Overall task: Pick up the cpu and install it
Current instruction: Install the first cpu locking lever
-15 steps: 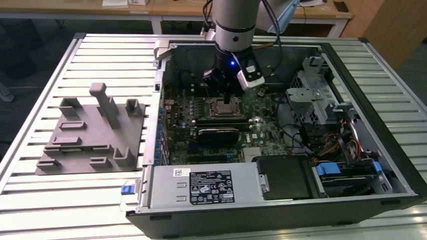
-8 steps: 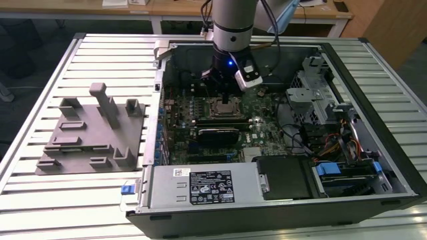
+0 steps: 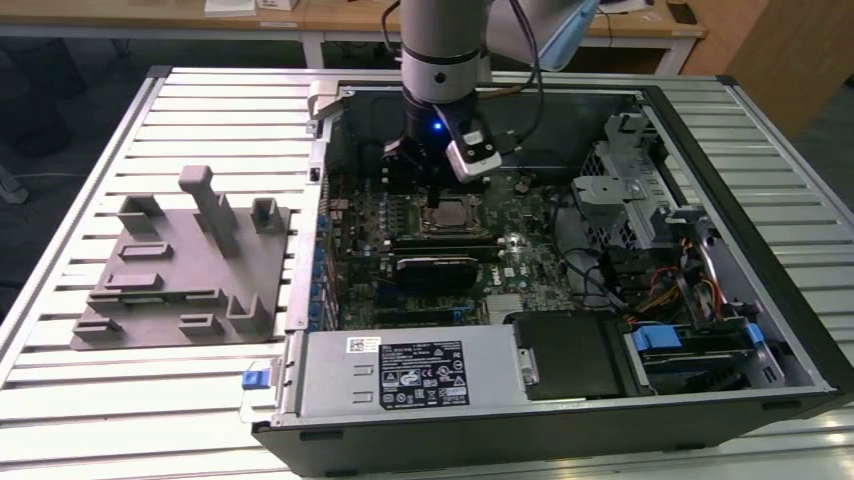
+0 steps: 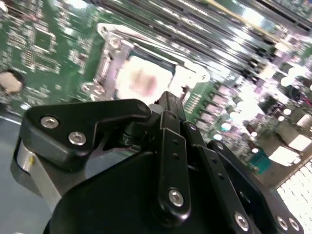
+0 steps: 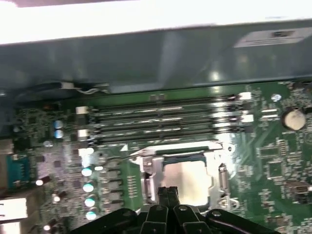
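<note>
1. Silver-grey and square, the flat cpu (image 5: 190, 187) lies seated inside the bright metal socket frame (image 5: 146, 170) on the green motherboard (image 5: 273, 161). In both wrist views its pale top (image 4: 146, 78) is bare and ringed by that frame.
2. The black metal gripper (image 5: 168, 191) hangs just above the socket frame's edge. Its two slim fingers are pressed together with nothing between them.
3. In the second wrist view the gripper's tips (image 4: 168, 97) sit just beside the cpu. I cannot tell whether they touch it or the frame.
4. Four long black memory slots (image 5: 165, 119) run in parallel rows just beside the socket frame, on the side away from the gripper.
5. In the exterior view the silver-and-grey robot arm (image 3: 441, 60) stands over the socket frame, inside the open black computer case (image 3: 534, 430).
6. A silver box-shaped power supply (image 3: 400, 375) sits inside the case, near the socket frame.
7. A grey plastic fixture plate with upright blocks (image 3: 174, 280) lies well apart from the socket frame, outside the case toward the exterior view's left. It rests on the slatted pale metal table (image 3: 54, 400).
</note>
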`<control>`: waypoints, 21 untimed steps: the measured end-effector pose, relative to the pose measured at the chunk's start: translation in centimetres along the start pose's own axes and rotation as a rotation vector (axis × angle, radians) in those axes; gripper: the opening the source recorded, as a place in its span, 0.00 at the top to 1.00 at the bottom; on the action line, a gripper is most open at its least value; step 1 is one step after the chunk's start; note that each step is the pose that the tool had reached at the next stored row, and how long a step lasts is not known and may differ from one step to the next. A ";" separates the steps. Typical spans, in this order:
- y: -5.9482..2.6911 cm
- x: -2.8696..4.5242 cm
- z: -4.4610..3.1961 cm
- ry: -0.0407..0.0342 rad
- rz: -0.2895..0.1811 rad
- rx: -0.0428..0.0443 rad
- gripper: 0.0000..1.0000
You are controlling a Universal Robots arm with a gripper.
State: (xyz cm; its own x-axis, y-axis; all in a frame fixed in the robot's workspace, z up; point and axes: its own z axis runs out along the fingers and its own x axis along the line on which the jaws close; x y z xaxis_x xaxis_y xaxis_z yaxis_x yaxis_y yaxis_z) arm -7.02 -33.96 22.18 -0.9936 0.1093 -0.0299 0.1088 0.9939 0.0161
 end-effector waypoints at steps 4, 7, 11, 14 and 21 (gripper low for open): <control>-0.14 1.30 -0.04 -0.0041 0.000 -0.0006 0.89; -0.25 2.31 -0.07 -0.0066 0.000 -0.0007 0.89; -0.35 3.17 -0.09 -0.0070 0.000 -0.0063 0.89; -0.37 3.35 -0.11 -0.0061 0.001 -0.0215 0.89; -0.35 3.34 -1.36 -0.0175 0.000 -0.0229 0.89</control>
State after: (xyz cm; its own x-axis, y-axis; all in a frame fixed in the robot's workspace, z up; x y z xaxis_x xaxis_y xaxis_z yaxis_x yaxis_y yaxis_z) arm -10.42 -33.96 23.43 -0.9928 0.1101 -0.0473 0.1083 0.9934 0.0390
